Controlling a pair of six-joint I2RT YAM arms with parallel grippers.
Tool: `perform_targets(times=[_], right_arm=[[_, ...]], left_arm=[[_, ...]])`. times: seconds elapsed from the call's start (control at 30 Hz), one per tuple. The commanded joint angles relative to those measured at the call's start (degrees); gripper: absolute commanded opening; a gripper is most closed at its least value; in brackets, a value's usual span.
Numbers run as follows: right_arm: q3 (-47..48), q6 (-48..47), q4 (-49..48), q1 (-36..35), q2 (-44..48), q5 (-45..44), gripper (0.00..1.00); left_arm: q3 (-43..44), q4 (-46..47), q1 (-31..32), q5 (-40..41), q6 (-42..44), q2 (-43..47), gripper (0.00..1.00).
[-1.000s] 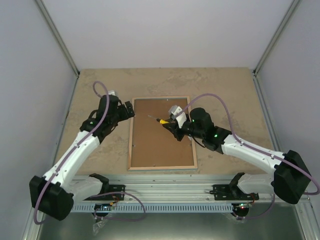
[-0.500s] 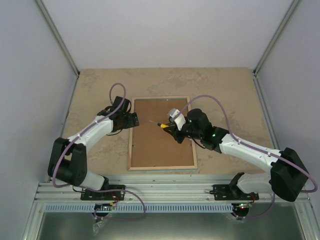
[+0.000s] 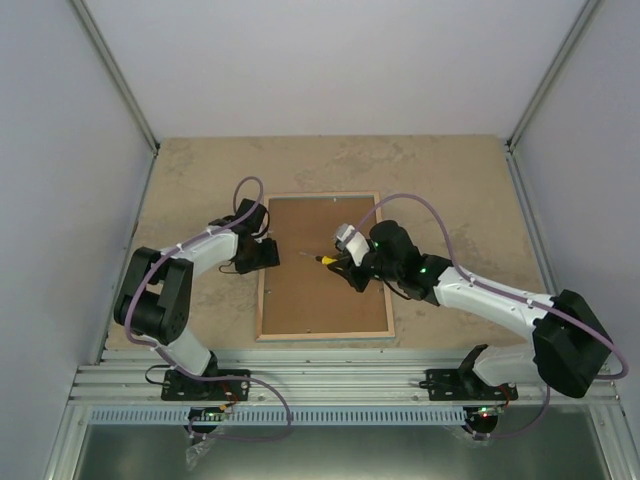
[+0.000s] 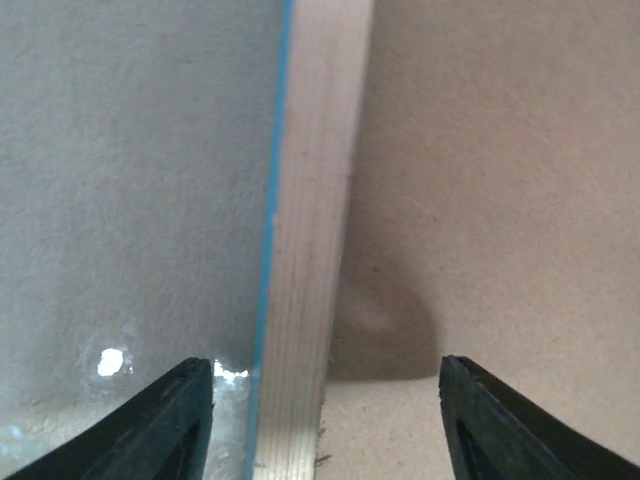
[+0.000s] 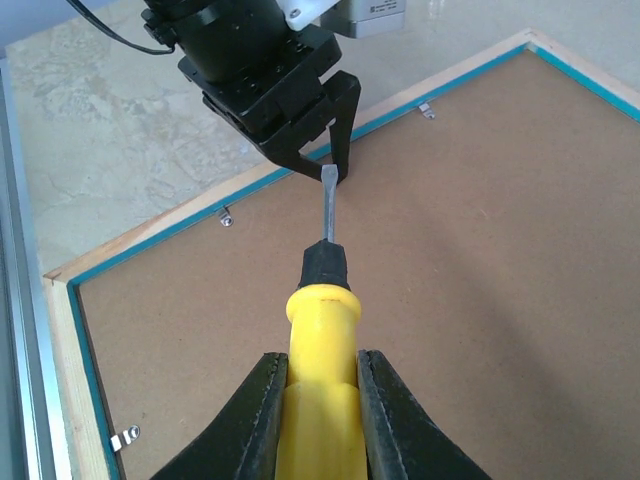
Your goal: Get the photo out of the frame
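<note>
Beige, stone-patterned table [image 3: 180, 180] between pale walls [image 3: 60, 150]. At its middle, lying face down, frame [image 3: 262, 300]: light wood rim up, turquoise edge along the outside. Inside the rim, brown backing board [image 3: 320, 300], with small metal tabs [image 5: 227, 215] at its border. Photo hidden in every view. Low over the frame's left rim, left gripper [image 4: 325, 365]. Straddles the wood with fingers [image 4: 180, 425] spread, one over the table and one over the board, neither touching the rim. Over the board, right gripper [image 5: 322, 400]. Clamps the yellow handle of a screwdriver [image 5: 325, 290], blade aimed at the left gripper, tip well short of its fingers.
</note>
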State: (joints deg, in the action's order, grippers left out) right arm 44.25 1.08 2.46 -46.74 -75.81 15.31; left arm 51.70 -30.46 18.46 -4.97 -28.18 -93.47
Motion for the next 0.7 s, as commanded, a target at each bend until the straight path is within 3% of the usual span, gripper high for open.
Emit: perform_targets(times=[0.0, 0.67], right_arm=[[0.11, -1.83, 0.45, -0.16, -1.43, 1.8, 0.04], [3.75, -4.52, 1.57, -3.26, -10.77, 4.72, 0.01]], left_arm=[[0.62, 0.94, -0.02, -4.42, -0.21, -0.43, 0.6], [1.18, 3.28, 2.72, -7.54, -3.61, -2.65, 0.2]])
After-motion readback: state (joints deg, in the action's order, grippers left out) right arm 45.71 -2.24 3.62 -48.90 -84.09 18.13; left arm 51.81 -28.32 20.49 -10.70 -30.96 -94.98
